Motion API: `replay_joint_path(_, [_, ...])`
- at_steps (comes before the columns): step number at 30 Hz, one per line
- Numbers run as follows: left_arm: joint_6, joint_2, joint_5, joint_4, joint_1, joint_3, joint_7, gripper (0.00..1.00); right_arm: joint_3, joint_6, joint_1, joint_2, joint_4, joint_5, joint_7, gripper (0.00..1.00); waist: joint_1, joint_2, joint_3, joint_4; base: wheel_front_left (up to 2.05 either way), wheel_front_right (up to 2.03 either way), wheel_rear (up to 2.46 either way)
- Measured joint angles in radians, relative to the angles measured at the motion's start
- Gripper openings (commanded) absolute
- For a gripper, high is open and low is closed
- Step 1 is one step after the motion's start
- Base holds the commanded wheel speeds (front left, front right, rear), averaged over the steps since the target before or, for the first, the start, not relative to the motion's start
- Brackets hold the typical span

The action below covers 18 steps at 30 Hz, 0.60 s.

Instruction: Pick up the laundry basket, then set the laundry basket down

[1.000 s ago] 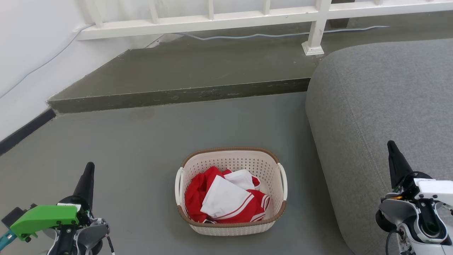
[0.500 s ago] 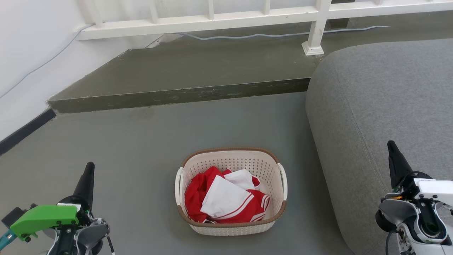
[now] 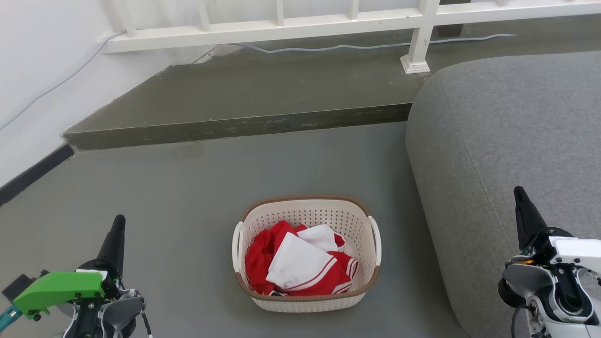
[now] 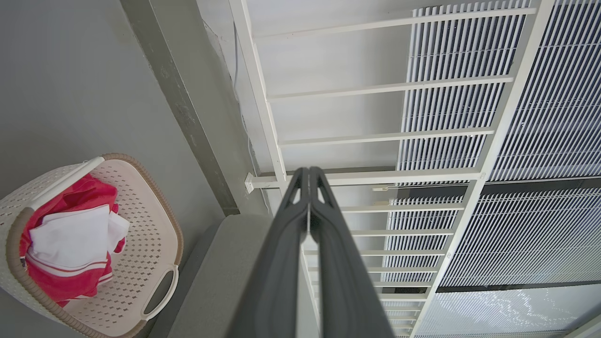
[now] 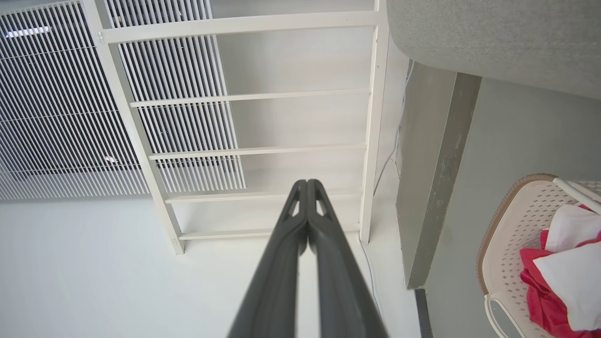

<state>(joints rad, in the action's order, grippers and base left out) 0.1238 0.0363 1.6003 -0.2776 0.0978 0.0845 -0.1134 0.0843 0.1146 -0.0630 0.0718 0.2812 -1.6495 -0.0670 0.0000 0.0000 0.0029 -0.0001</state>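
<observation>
Nothing differs from the frame of half a second ago: the laundry basket (image 3: 310, 215) sits on the same patch of grey floor (image 3: 188, 188), and both claws hang where they were. The basket stands upright near the middle of the scene, just left of the grey sofa (image 3: 507, 141) and on the near side of the low step (image 3: 235, 126), with red and white clothes (image 3: 300, 265) heaped inside. The left claw (image 3: 118, 224) is at the near left, well apart from the basket. The right claw (image 3: 519, 196) is at the near right, in front of the sofa, also apart from the basket.

From the head camera each claw reads as a single dark spike, so how its fingers stand cannot be told there. The wrist views settle it: the left claw's fingers (image 4: 281, 263) are pressed together with their tips meeting, and so are the right claw's fingers (image 5: 277, 281); neither pinches anything. The wrist views also add the upper bars of the white railing (image 4: 389, 87) and the slatted blinds (image 4: 540, 117) behind them, while the head view gives the railing's foot and a thin cable (image 3: 328, 47) trailing along the far floor
</observation>
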Motion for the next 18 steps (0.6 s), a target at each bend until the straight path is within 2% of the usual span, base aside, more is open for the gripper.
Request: replay_joint_path(18, [0.0, 0.0, 0.0, 0.0, 0.0, 0.0, 0.0, 0.0, 0.002, 0.0, 0.0, -0.001, -0.001, 0.0, 0.0, 0.0, 0.0, 0.0, 0.0, 0.0, 0.0, 0.0, 0.0])
